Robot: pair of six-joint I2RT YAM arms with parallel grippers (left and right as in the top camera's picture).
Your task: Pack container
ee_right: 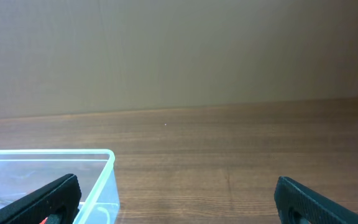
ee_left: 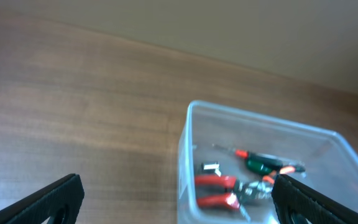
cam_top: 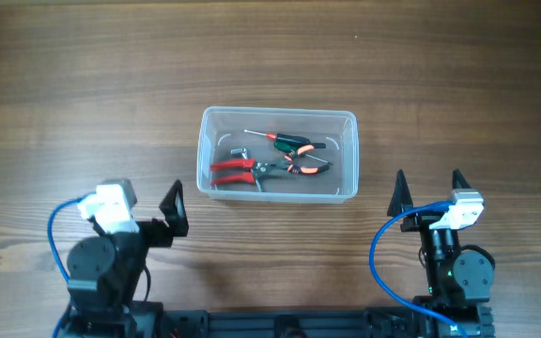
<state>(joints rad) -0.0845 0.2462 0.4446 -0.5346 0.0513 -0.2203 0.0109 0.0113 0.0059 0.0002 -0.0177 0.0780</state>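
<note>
We see the container [cam_top: 280, 112] at the middle of the wooden worktop [cam_top: 83, 84], its long sides running from 9 to 3 o'clock. From its walls the worktop stretches wide toward 9, 12 and 3 o'clock. The room is tighter at 6 o'clock, where both arms sit.

The left claw [ee_left: 178, 186] is spread wide and holds nothing. It lies at about 7 o'clock from the tub, near the corner but apart from it. In the left wrist view that corner stands between the two dark fingers [ee_left: 55, 199], closer to the right-hand one.

The right claw [cam_top: 428, 188] is also spread wide and holds nothing. It sits at about 4 o'clock from the tub, with a gap of wood between its nearer finger and the tub wall. In the right wrist view only the tub's rim corner shows, at lower left, with open worktop running to a plain wall [ee_right: 179, 56].

The tub is clear, colourless plastic with rounded corners and a raised rim, and has no lid. Inside lie red-handled pliers [cam_top: 235, 170], orange-and-black pliers [cam_top: 305, 167], a screwdriver [cam_top: 285, 141] and a small metal piece [cam_top: 238, 150] that we cannot identify.
</note>
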